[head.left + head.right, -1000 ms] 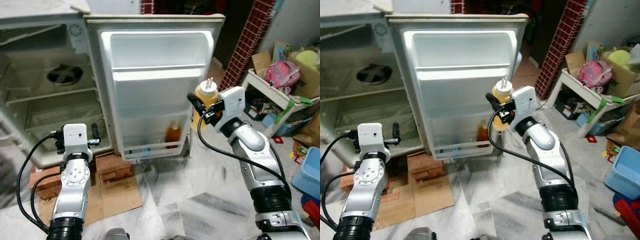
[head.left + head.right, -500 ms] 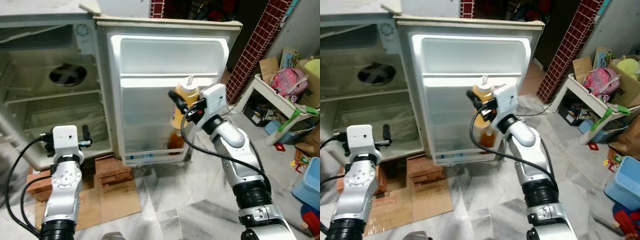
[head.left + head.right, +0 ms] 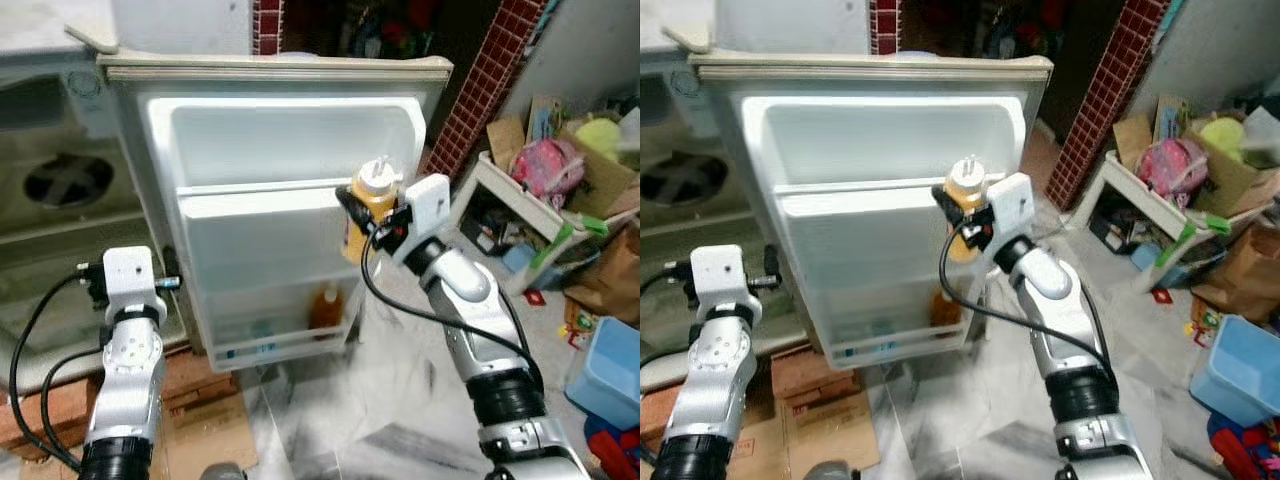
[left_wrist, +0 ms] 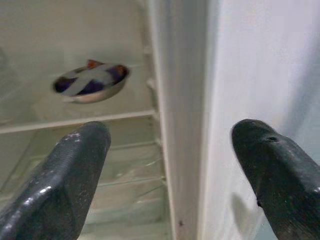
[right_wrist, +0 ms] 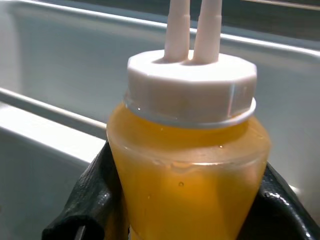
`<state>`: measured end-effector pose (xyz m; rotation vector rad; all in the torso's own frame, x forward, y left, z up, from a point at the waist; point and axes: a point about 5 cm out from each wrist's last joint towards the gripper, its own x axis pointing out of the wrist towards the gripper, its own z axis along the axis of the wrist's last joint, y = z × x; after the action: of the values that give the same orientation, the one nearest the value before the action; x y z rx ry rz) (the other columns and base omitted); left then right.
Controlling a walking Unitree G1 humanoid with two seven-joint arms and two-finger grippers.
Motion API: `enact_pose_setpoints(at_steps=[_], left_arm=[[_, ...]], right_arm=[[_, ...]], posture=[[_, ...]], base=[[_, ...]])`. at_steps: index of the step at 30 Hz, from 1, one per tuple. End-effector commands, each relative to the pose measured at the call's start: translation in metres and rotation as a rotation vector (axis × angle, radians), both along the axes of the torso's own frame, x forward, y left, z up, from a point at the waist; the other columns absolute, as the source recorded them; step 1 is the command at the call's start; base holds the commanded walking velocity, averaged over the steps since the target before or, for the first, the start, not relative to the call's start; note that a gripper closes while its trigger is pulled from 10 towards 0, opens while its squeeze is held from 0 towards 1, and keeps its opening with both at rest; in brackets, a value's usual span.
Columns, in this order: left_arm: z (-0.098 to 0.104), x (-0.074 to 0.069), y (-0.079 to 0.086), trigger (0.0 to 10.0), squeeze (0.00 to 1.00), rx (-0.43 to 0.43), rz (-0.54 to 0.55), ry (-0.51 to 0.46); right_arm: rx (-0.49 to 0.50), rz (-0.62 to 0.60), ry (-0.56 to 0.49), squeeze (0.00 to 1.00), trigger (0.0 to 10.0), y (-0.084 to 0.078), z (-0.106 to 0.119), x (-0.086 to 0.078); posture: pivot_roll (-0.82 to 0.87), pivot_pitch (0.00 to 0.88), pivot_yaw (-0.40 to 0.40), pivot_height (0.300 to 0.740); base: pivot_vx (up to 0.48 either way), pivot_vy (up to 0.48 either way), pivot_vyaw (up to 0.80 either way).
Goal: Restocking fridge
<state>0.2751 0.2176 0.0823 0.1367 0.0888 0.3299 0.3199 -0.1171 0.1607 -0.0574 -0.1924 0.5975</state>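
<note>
My right gripper is shut on a squeeze bottle of yellow sauce with a white two-spout cap. It holds the bottle upright in front of the open fridge door, level with the door's middle shelf. An orange-brown bottle stands in the door's bottom shelf. My left gripper is open, held low beside the door's hinge edge, with a bowl on a shelf inside the fridge beyond it.
The fridge stands on bricks and cardboard. To the right are a brick pillar, a white stool with a pink bag, boxes and a blue bin. Marble floor lies in front.
The camera has shifted, so the fridge door now sits further left. The right gripper with the sauce bottle stays at about the same height, close to the door's middle shelf.
</note>
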Motion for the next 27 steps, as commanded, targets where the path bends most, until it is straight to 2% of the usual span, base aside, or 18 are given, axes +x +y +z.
enact_pose_setpoints(at_steps=[1, 5, 7, 10, 11, 18, 27], left_arm=[[0.0, 0.002, -0.012, 10.0, 0.0, -0.012, -0.037, 0.005], [-0.001, -0.001, -0.01, 10.0, 0.0, -0.009, -0.017, 0.017], [-0.002, -0.005, -0.005, 10.0, 0.0, 0.0, 0.012, 0.029], [-0.002, -0.01, -0.004, 10.0, 0.0, 0.0, 0.01, 0.032], [-0.004, -0.017, -0.004, 10.0, 0.0, 0.008, 0.0, 0.043], [-0.01, -0.036, 0.001, 10.0, 0.0, 0.028, -0.004, 0.086], [-0.009, -0.041, 0.0, 10.0, 0.0, 0.024, -0.015, 0.101]], right_arm=[[0.002, -0.009, -0.005, 0.0, 10.0, -0.008, 0.003, -0.001], [0.019, 0.02, 0.022, 0.0, 10.0, -0.006, 0.0, -0.003], [0.021, 0.111, 0.065, 0.0, 10.0, 0.001, -0.005, -0.01], [0.012, 0.204, 0.073, 0.0, 10.0, 0.009, -0.006, -0.019], [0.001, 0.223, 0.062, 0.0, 10.0, 0.012, -0.008, -0.023], [0.029, 0.197, 0.085, 0.0, 10.0, 0.017, -0.012, -0.021], [0.036, 0.168, 0.088, 0.0, 10.0, 0.015, -0.011, -0.016]], posture=[[0.03, 0.0, -0.086, 0.74], [0.03, 0.0, -0.085, 0.74], [0.03, 0.0, -0.083, 0.74], [0.03, 0.0, -0.084, 0.74], [0.04, 0.0, -0.087, 0.74], [0.06, 0.0, -0.093, 0.74], [0.06, 0.0, -0.093, 0.74]], base=[[0.0, 0.0, 0.0], [0.0, 0.0, 0.0], [0.0, 0.0, 0.0], [0.0, 0.0, 0.0], [0.0, 0.0, 0.0], [0.0, 0.0, 0.64], [0.0, 0.0, 0.8]])
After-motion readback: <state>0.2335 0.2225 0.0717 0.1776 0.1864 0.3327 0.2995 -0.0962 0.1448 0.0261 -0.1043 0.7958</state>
